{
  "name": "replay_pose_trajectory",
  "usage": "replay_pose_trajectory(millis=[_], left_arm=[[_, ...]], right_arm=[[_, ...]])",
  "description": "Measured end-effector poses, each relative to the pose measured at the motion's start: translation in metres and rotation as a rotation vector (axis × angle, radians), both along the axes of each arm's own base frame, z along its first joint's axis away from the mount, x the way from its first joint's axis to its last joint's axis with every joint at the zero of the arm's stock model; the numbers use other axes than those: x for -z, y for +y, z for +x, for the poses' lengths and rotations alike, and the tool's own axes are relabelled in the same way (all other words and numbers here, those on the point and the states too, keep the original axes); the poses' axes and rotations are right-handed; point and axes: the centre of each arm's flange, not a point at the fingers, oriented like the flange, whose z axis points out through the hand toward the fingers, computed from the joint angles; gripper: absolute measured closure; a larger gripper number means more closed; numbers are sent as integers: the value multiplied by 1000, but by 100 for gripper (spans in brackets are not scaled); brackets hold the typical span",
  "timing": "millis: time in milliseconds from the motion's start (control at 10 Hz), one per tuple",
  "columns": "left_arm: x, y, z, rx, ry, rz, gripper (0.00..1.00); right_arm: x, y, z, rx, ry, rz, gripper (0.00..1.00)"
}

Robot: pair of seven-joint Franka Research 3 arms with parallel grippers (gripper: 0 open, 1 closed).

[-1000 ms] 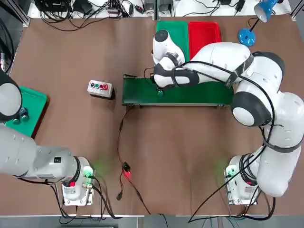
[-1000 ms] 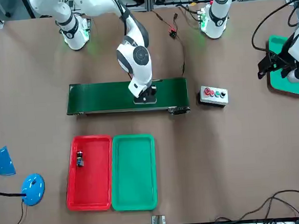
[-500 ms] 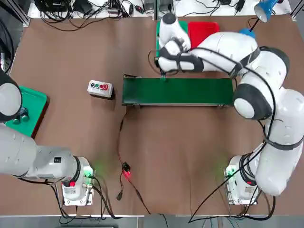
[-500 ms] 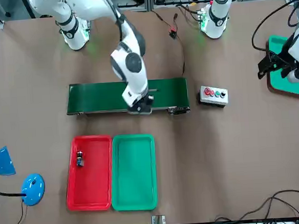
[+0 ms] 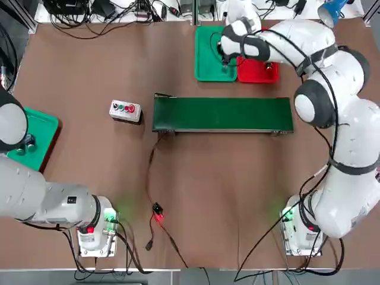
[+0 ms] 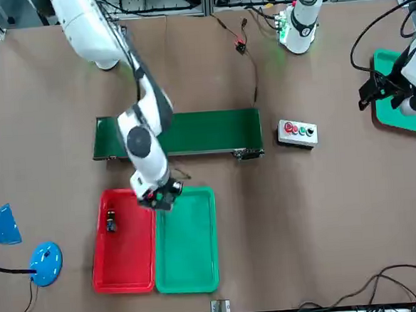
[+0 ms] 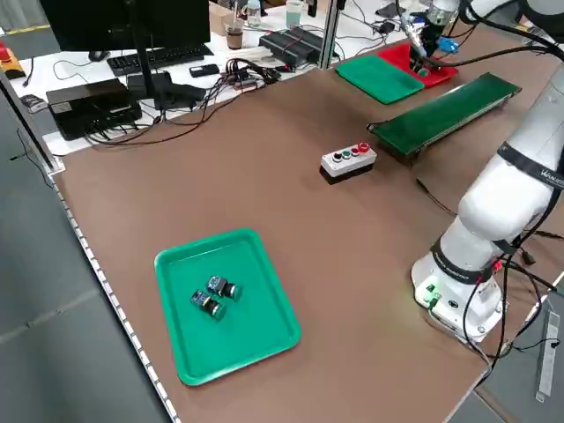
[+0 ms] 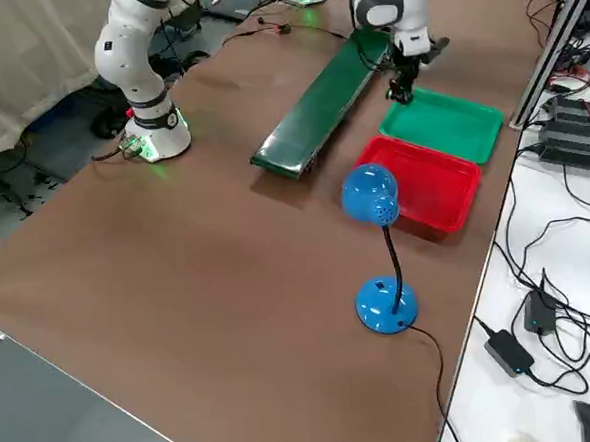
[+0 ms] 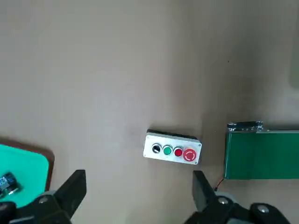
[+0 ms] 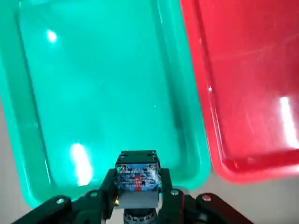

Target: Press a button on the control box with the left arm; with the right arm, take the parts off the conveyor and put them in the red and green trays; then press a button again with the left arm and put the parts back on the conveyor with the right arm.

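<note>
My right gripper (image 6: 161, 198) is shut on a small blue-and-black part (image 10: 138, 176). It hangs over the conveyor-side end of the green tray (image 6: 189, 246), close to the rim it shares with the red tray (image 6: 126, 258). One small dark part (image 6: 111, 221) lies in the red tray. The green conveyor (image 5: 222, 114) carries nothing that I can see. The control box (image 9: 172, 150), with its row of buttons, sits just off the conveyor's end. My left gripper (image 9: 138, 198) is open and held well back from the box, at the table's left edge.
A second green tray (image 7: 220, 304) with two small parts (image 7: 214, 293) lies at the robot's far left. A blue desk lamp (image 8: 374, 206) stands beyond the red tray. A cable with a red clip (image 5: 157, 215) trails from the conveyor toward the arm bases.
My right gripper has lifted the part off the conveyor belt and carried it across to the trays. The left arm has not moved.
</note>
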Motion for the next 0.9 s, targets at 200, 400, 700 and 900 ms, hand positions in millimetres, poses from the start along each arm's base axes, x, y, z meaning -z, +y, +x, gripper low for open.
replay_pose_trajectory(millis=[200,400,700,900], left_arm=[[0,0,0,0,0,0,0],[0,0,0,1,0,0,0],[0,0,0,1,-1,0,0],[0,0,0,1,-1,0,0]], right_arm=[[21,4,17,10,-93,46,59],[51,4,20,-1,-127,44,59],[64,-13,30,-36,-137,1,59],[68,-18,32,-54,-132,-8,59]])
